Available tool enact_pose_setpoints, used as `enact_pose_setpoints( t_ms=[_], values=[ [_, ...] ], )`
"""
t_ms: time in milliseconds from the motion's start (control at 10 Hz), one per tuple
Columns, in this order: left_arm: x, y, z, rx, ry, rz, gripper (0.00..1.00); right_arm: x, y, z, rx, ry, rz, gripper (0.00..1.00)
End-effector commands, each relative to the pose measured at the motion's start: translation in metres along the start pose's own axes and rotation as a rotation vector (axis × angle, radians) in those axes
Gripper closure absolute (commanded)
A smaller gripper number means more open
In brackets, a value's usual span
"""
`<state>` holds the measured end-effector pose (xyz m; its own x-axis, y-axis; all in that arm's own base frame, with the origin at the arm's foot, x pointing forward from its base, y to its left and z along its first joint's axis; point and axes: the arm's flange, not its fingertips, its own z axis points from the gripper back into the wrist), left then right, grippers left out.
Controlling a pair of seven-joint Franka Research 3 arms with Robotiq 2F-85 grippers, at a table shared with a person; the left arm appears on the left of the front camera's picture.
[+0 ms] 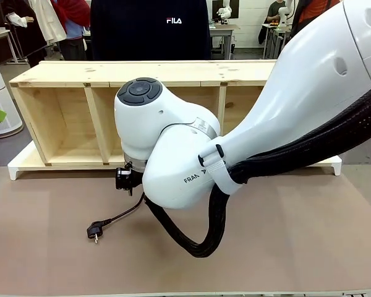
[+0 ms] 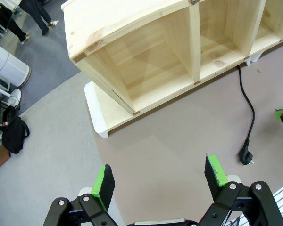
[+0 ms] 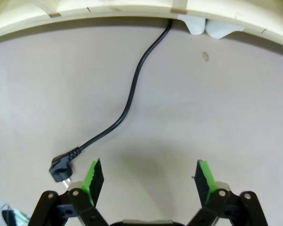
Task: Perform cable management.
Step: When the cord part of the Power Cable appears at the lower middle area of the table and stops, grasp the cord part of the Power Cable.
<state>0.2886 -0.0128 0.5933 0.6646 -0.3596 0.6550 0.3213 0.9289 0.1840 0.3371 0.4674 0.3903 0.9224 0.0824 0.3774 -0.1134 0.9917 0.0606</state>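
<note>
Cable (image 3: 132, 94) runs from the wooden shelf (image 3: 85, 13) toward your right pincer (image 3: 148, 176), released wide. Its plug (image 3: 61, 169) lies just outside one pad (image 3: 93, 176), farther from your left pincer (image 2: 160, 181), which is also released.

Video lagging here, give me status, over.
Left gripper open, empty. Right gripper open, low by plug. Cable loose on table, running to shelf. Path looks clear.

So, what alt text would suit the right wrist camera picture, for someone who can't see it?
A long thin black power cord snakes across a pale brown tabletop from the foot of a light wooden shelf unit to its round black plug, which lies close beside one green pad of the robot's open, empty right hand.
</note>
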Motion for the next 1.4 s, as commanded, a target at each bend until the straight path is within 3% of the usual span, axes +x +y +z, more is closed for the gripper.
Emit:
enact_pose_setpoints(
  t_ms=[0, 1200, 1300],
  values=[
    [0.000, 0.001, 0.000, 0.002, 0.000, 0.001, 0.00, 0.003, 0.011, -0.004, -0.003, -0.001, 0.007, 0.00],
    [0.000, 0.001, 0.000, 0.002, 0.000, 0.001, 0.00, -0.001, 0.004, -0.001, -0.006, -0.009, 0.007, 0.00],
    [0.000, 0.001, 0.000, 0.002, 0.000, 0.001, 0.00, 0.007, 0.016, -0.018, 0.048, -0.003, -0.035, 0.00]
  ],
)
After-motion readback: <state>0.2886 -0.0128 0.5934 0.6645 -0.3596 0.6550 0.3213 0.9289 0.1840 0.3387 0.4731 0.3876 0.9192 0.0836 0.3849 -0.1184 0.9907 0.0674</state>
